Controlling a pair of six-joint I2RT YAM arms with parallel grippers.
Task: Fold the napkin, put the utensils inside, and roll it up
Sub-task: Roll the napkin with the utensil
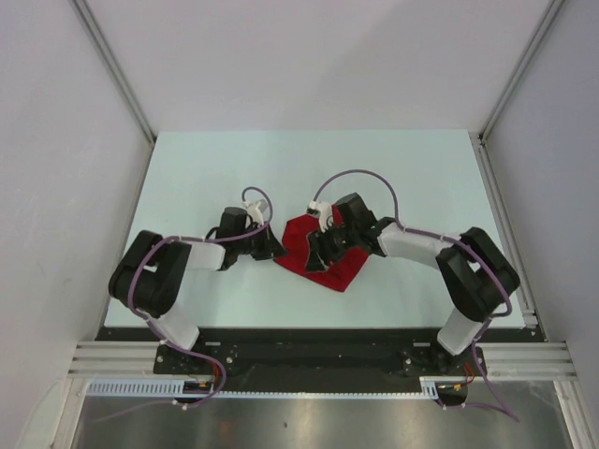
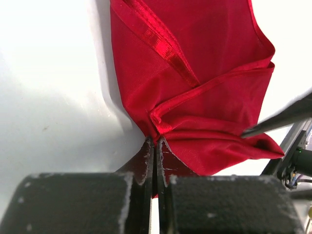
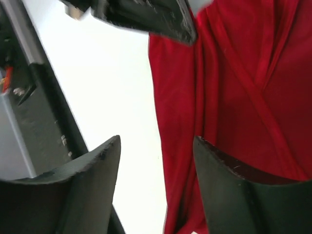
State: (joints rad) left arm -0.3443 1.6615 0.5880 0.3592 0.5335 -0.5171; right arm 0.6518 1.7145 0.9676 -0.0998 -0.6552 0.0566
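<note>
the plain bright red soft cloth napkin (image 1: 323, 254) looks light, limp and slightly slick. its folded corner is pinched in the left jaws, which are pressed together. the right jaws stand spread, one finger over cloth, one over bare pale bench (image 1: 234, 168). the hemmed edges seem the surest hold, and there is open bench outside both jaws.

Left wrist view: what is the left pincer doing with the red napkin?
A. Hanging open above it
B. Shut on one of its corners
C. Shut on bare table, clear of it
B: the left pincer is closed tight, with a corner of the red napkin pinched at its tips.
</note>
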